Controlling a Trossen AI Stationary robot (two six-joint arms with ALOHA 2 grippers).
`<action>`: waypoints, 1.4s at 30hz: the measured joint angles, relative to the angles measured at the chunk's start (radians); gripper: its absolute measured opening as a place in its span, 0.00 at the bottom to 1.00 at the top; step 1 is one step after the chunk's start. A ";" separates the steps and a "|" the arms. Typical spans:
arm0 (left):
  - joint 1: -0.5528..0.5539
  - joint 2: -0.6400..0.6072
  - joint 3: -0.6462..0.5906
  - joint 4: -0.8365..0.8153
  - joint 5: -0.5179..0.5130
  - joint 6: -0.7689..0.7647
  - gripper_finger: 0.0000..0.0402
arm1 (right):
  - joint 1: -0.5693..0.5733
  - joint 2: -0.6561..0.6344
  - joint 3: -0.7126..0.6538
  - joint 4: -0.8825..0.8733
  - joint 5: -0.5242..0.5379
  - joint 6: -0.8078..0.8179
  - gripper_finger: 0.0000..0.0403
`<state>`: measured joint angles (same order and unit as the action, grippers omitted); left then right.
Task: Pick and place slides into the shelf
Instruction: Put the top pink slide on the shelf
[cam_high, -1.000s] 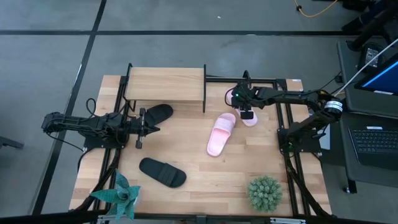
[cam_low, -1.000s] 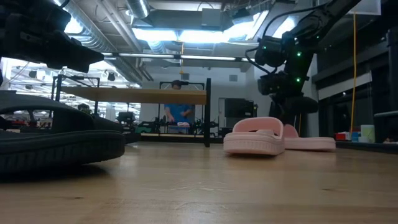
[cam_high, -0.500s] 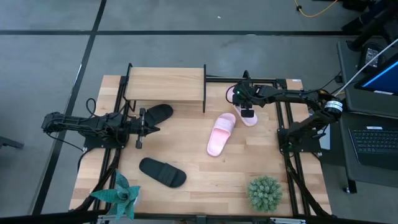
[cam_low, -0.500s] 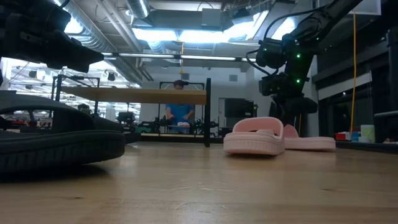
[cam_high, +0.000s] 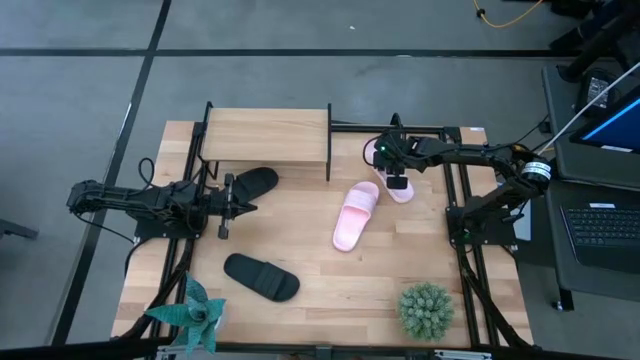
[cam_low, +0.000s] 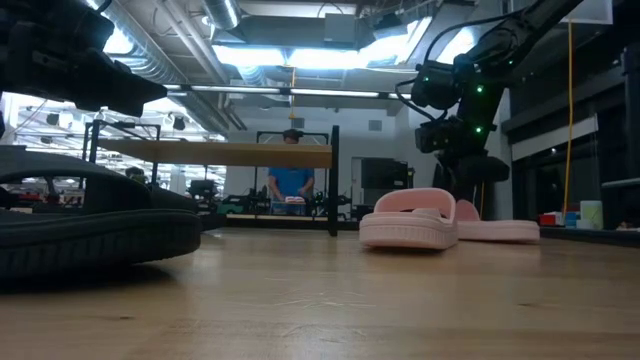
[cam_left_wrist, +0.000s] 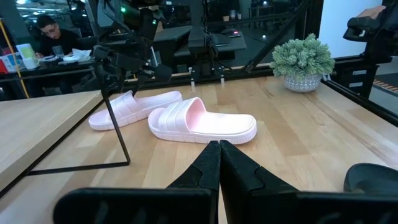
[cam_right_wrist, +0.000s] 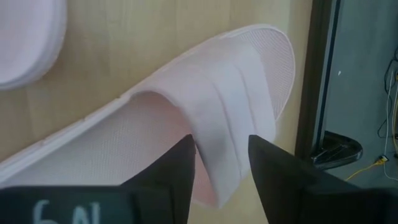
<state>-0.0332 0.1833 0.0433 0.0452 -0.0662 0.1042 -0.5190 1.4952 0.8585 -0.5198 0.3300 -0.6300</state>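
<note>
The right gripper hangs right over the far pink slide, its 2 fingers spread apart with the strap between them; nothing is lifted, the slide lies flat on the tabletop. In the low view that gripper sits just above the same slide. Beside it, touching or nearly so, lies the second pink slide, angled toward the table's middle.

The left gripper waits at the left side, its fingers pressed together on nothing, the tip just beside 1 black slide, which lies near the front leg of the shelf. The shelf's plank top is bare. The other black slide rests nearer the table's front edge, well apart from the pink pair.

2 potted plants stand at the front: a spiky one on the left, a round bushy one on the right. A person in a blue top stands in the room behind the shelf.
</note>
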 joint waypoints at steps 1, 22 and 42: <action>0.000 0.000 0.000 0.000 0.000 0.000 0.00 | 0.000 0.000 0.000 0.000 -0.001 0.000 0.36; 0.000 0.000 0.000 0.000 0.000 -0.024 0.00 | -0.003 0.000 0.000 0.004 0.000 0.022 0.02; 0.000 0.000 0.000 0.000 0.000 -0.024 0.00 | -0.002 -0.001 0.100 -0.127 0.068 0.074 0.00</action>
<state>-0.0330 0.1833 0.0437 0.0456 -0.0662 0.0799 -0.5213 1.4944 0.9583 -0.6472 0.3981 -0.5558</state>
